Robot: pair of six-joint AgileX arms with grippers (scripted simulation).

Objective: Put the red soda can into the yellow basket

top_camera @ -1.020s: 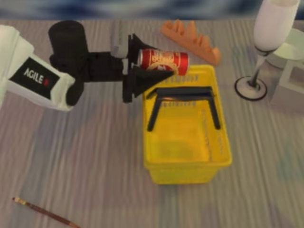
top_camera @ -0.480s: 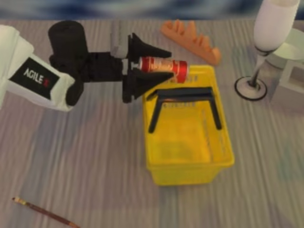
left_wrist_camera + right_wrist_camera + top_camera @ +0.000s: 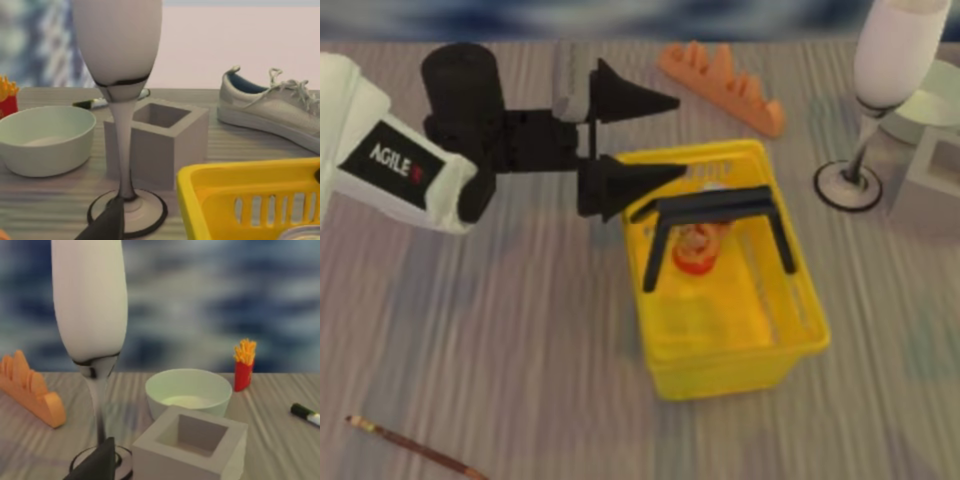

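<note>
Black fingers of the left gripper (image 3: 638, 135) stand apart and empty over the far left corner of the yellow basket (image 3: 725, 365), clamped on nothing. Right of them the red soda can (image 3: 694, 250) lies inside the basket under its black handles (image 3: 718, 210), so by my judgement the drop is done; the clean finish is to lift the left arm straight away without catching rim or handle. Right gripper: one dark fingertip shows near the white glass (image 3: 89, 305), cannot tell its state.
</note>
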